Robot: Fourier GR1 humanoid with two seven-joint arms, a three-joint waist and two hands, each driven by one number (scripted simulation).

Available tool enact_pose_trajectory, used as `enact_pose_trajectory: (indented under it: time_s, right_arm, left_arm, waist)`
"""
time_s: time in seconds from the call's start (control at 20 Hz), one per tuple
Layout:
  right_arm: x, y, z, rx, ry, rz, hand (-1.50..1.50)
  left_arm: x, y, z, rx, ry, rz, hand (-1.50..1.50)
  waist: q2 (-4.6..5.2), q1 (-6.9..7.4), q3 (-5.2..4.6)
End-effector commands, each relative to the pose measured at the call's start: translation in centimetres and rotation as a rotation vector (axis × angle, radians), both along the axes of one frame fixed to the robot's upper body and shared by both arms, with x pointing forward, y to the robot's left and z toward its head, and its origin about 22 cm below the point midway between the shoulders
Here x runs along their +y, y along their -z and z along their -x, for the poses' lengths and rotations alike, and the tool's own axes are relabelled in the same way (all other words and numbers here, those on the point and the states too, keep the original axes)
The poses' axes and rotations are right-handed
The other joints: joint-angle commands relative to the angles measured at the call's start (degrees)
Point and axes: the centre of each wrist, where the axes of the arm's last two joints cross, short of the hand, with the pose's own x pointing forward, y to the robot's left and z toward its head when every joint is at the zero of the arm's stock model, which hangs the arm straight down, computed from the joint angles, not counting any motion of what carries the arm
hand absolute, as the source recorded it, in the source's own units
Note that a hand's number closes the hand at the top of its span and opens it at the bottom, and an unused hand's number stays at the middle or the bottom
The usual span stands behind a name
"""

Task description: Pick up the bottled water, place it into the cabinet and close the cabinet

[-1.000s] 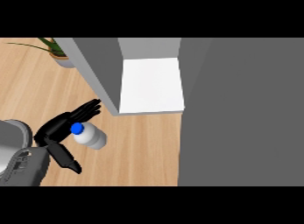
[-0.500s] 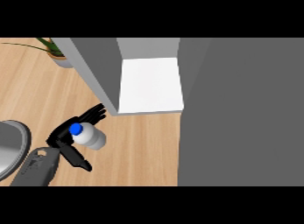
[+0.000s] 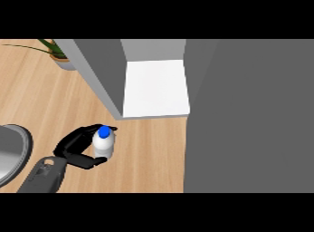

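Although the bottled water [image 3: 104,145] shows its blue cap and pale body, you cannot tell whether its base touches the counter [image 3: 45,99], because the left robot hand [image 3: 76,147] covers its lower side. A large grey rounded shape [image 3: 2,154] is cut off by the left edge and hard to identify. The hand comes in from the lower left, fingers curled over the bottle's far side and thumb hooked round the near side, clamped on it. The bottle sits inside that grasp, near the open cabinet [image 3: 152,86] but outside its white interior.
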Motion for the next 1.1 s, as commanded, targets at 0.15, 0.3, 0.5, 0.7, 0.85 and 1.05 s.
enact_pose_trajectory:
  time_s: [0.15,0.3,0.5,0.7,0.85,1.05]
  right_arm:
    - [1.4,-3.7,1.4,-0.072,-0.034,-0.011,-1.5]
    - [0.5,-2.7,1.4,-0.06,-0.012,-0.007,-1.5]
    - [0.6,-2.6,1.9,-0.055,0.001,0.004,-1.5]
    - [0.2,-2.8,2.2,-0.052,0.02,0.011,-1.5]
    - [-0.5,-1.7,1.9,-0.05,0.038,-0.002,-1.5]
    - [0.3,-3.2,3.0,-0.036,0.036,0.0,-1.5]
  left_arm:
    - [-1.5,1.5,0.3,0.059,0.07,0.278,1.5]
    - [0.3,0.0,-0.8,0.038,0.123,0.269,1.5]
    - [-1.0,0.5,-0.1,-0.02,0.11,0.308,1.5]
    - [2.5,0.1,0.6,-0.144,-0.329,0.275,1.5]
    - [3.6,1.5,2.8,-0.182,-0.721,0.243,1.5]
    - [2.3,2.1,3.8,-0.243,-0.761,0.214,1.5]
  waist:
    - [0.07,-0.01,-0.12]
    - [-0.14,0.51,0.01]
    - [-0.25,0.67,-0.03]
    - [-0.64,2.16,-0.01]
    - [-0.67,3.51,-0.01]
    - [-0.63,2.51,0.2]
